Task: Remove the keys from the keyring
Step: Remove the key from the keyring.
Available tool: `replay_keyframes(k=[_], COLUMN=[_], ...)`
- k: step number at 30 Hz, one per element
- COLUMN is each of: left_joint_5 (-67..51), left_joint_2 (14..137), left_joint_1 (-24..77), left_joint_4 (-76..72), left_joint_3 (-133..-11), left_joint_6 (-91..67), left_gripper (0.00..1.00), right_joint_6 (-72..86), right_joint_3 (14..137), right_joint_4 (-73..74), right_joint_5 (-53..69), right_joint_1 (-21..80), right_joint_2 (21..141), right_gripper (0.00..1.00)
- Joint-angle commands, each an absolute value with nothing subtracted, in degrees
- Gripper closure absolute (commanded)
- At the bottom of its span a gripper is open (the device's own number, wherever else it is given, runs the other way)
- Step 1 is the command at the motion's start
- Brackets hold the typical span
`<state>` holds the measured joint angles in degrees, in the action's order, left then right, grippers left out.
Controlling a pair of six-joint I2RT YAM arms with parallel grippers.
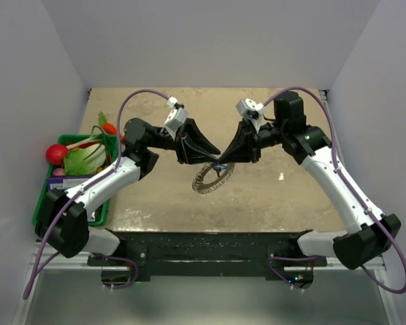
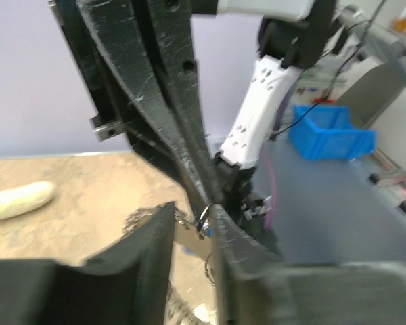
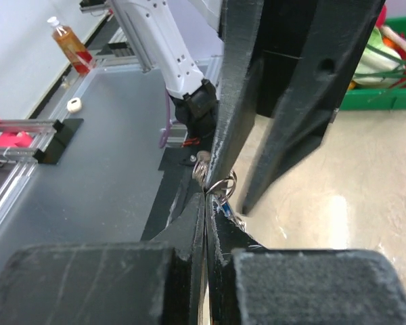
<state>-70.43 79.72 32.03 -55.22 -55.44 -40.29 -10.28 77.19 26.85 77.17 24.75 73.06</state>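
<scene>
The two grippers meet tip to tip above the middle of the table. My right gripper (image 1: 224, 161) (image 3: 206, 200) is shut on a small silver ring (image 3: 220, 184). A small key with a blue head (image 3: 223, 208) (image 2: 208, 232) hangs right by that ring. The grey textured keyring loop (image 1: 212, 179) hangs below in the air; a bit of it shows in the left wrist view (image 2: 183, 310). My left gripper (image 1: 215, 156) (image 2: 193, 211) is open. Its fingers (image 2: 155, 233) stand on either side of the small ring (image 2: 204, 218) and the key.
A green basket (image 1: 46, 196) (image 3: 392, 100) stands at the table's left edge, holding a white radish with green leaves (image 1: 88, 157) and a red ball (image 1: 56, 154). A pale oblong object (image 2: 17, 201) lies on the table in the left wrist view.
</scene>
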Motion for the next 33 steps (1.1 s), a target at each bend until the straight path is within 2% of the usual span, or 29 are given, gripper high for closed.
replay_keyframes(k=[1, 5, 8, 12, 17, 23, 26, 33], left_joint_5=[-69.61, -68.47, -68.29, -67.06, -63.82, -54.26, -49.07, -46.76], left_joint_2=[76.91, 75.76, 75.50, 75.59, 74.62, 73.39, 73.04, 73.74], left_joint_1=[31.64, 31.03, 30.94, 31.02, 31.11, 34.88, 37.34, 40.51], left_joint_4=[-31.36, -20.23, -14.61, 2.49, 11.15, 19.15, 20.57, 21.79], left_joint_3=[-61.33, -64.68, -67.14, -73.02, -74.97, -74.62, -73.65, -72.33], left_joint_6=[-21.39, -11.87, -7.66, 7.77, 20.36, 32.49, 35.24, 37.78], left_gripper=[0.60, 0.53, 0.43, 0.39, 0.41, 0.47, 0.50, 0.57], right_joint_6=[-24.06, -32.60, -34.10, -34.98, -34.19, -24.71, -22.24, -20.66], right_joint_3=[86.74, 90.44, 90.53, 91.58, 91.32, 87.11, 85.09, 83.76], right_joint_4=[44.71, 56.76, 59.85, 64.50, 68.19, 60.83, 58.19, 56.78], right_joint_5=[73.40, 69.71, 67.33, 65.04, 65.12, 62.14, 60.56, 57.75], right_joint_1=[25.31, 25.22, 25.23, 25.31, 25.31, 25.14, 24.96, 24.70], right_joint_2=[75.84, 77.78, 78.13, 79.27, 81.47, 80.77, 80.77, 80.95], right_gripper=[1.00, 1.00, 1.00, 1.00, 1.00, 1.00, 1.00, 1.00])
